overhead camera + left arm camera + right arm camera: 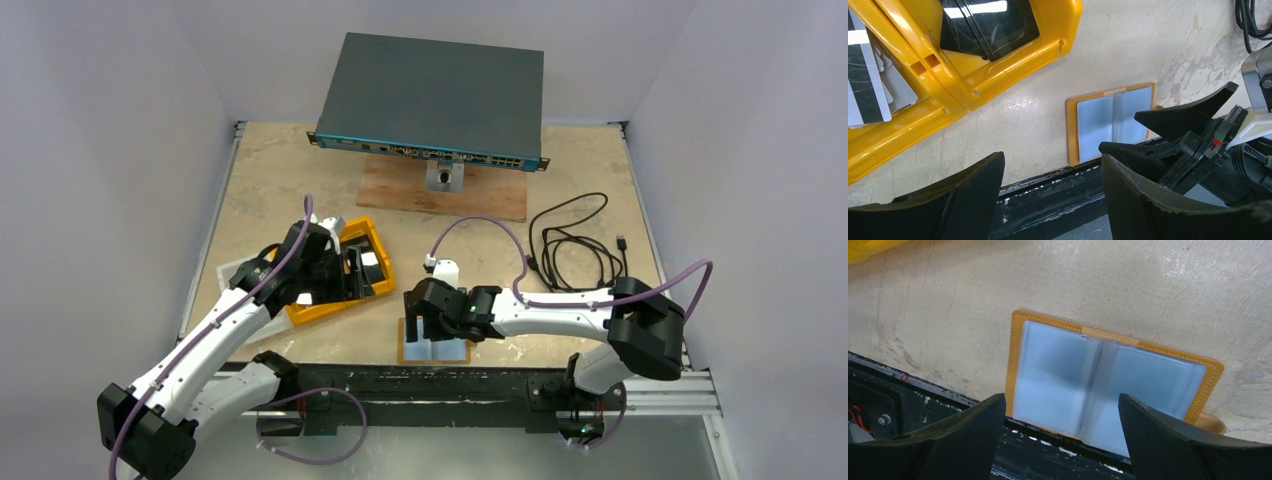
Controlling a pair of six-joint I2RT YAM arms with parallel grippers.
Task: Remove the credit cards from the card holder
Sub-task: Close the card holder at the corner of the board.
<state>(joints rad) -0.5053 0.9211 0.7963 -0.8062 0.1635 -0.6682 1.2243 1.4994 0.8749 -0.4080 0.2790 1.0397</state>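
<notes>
Right wrist view showed us the right gripper (1060, 407) with jaws spread wide and nothing between them, poised just above the card holder (1113, 375), which lay opened flat at the near edge of the table (1148, 285), its long axis roughly in line with the two fingers. We judged this arm the nearer, reaching in low from the right with wrist tipped down, while the left gripper (1052, 167), likewise open and empty, hung beside the yellow tray (1013, 65). Whether credit cards sat inside the cloudy sleeves we could not tell.
</notes>
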